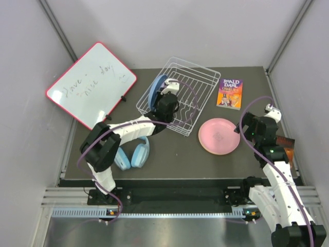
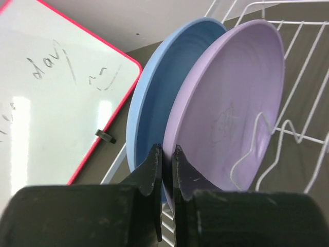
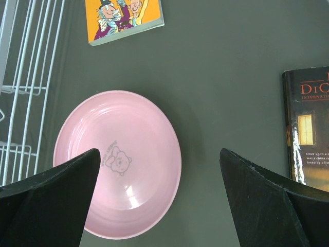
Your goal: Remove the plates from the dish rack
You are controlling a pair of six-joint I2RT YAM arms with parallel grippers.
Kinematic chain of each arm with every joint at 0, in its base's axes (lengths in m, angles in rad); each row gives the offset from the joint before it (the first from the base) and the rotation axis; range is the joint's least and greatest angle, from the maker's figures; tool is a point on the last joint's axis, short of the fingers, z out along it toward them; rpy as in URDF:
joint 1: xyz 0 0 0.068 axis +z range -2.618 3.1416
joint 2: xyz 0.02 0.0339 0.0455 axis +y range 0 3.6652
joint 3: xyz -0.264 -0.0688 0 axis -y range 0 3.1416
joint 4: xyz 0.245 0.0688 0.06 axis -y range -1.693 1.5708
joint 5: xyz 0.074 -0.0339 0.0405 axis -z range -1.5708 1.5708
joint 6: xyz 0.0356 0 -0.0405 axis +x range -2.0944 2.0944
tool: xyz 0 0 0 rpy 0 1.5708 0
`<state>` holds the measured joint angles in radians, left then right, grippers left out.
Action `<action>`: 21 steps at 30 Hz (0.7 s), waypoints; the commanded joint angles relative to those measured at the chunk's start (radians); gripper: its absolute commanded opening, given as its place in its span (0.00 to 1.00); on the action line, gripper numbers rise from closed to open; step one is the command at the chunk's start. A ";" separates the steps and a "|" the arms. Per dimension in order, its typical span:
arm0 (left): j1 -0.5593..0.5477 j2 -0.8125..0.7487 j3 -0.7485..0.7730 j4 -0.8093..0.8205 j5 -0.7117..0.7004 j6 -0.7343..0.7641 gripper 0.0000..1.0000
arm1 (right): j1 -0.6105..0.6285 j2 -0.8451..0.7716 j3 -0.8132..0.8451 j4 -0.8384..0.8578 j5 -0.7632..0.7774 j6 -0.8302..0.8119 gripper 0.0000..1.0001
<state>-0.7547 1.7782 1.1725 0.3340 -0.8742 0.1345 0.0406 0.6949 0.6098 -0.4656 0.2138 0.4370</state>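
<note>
The white wire dish rack (image 1: 193, 90) stands at the back middle of the table. A blue plate (image 2: 146, 98) and a purple plate (image 2: 231, 98) stand upright in it side by side. My left gripper (image 2: 165, 154) is shut on the near rim of the purple plate, with one finger between the two plates. In the top view the left gripper (image 1: 167, 104) is inside the rack beside the blue plate (image 1: 156, 88). A pink plate (image 1: 219, 135) lies flat on the table right of the rack. My right gripper (image 3: 159, 152) is open and empty above the right edge of the pink plate (image 3: 113, 164). The orange-yellow plate is out of view.
A red-framed whiteboard (image 1: 92, 82) lies at the back left. Light blue headphones (image 1: 132, 154) lie by the left arm. A Roald Dahl book (image 1: 230, 93) lies right of the rack. A dark book (image 3: 308, 123) lies at the table's right edge.
</note>
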 commanded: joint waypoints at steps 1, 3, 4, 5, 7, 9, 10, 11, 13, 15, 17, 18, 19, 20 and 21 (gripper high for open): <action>-0.064 0.052 0.032 0.242 -0.129 0.144 0.00 | -0.010 -0.006 0.005 0.012 0.002 -0.017 1.00; -0.087 0.119 0.052 0.416 -0.261 0.259 0.00 | -0.010 -0.009 0.007 0.012 -0.001 -0.018 1.00; -0.092 0.142 0.059 0.484 -0.294 0.392 0.00 | -0.010 -0.011 0.008 0.013 -0.001 -0.014 1.00; -0.095 0.165 0.071 0.572 -0.321 0.462 0.00 | -0.011 -0.011 0.008 0.010 -0.002 -0.018 1.00; -0.100 0.228 0.085 0.811 -0.385 0.663 0.00 | -0.010 -0.012 0.011 0.008 -0.002 -0.020 1.00; -0.100 0.271 0.107 0.937 -0.419 0.773 0.00 | -0.010 -0.014 0.015 0.007 -0.004 -0.020 1.00; -0.100 0.276 0.113 1.026 -0.422 0.851 0.00 | -0.010 -0.015 0.015 0.005 -0.005 -0.021 1.00; -0.098 0.279 0.122 1.040 -0.424 0.869 0.00 | -0.010 -0.015 0.016 0.007 -0.008 -0.021 1.00; -0.098 0.261 0.127 1.030 -0.425 0.869 0.00 | -0.011 -0.017 0.015 0.005 -0.010 -0.023 1.00; -0.098 0.222 0.127 0.993 -0.424 0.846 0.00 | -0.010 -0.017 0.016 0.007 -0.011 -0.020 1.00; -0.098 0.188 0.127 0.871 -0.410 0.771 0.00 | -0.011 -0.017 0.018 0.005 -0.014 -0.018 1.00; -0.098 0.152 0.128 0.825 -0.404 0.736 0.00 | -0.010 -0.020 0.019 0.005 -0.016 -0.020 1.00; -0.098 0.132 0.128 0.773 -0.392 0.673 0.00 | -0.010 -0.020 0.019 0.004 -0.017 -0.018 1.00; -0.098 0.112 0.127 0.687 -0.388 0.641 0.00 | -0.010 -0.021 0.021 0.004 -0.019 -0.018 0.99; -0.100 0.068 0.128 0.624 -0.384 0.602 0.00 | -0.010 -0.024 0.021 0.002 -0.021 -0.018 1.00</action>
<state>-0.8631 2.0411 1.2510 1.0611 -1.2556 0.8642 0.0406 0.6922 0.6098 -0.4660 0.2062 0.4286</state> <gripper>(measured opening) 0.075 0.995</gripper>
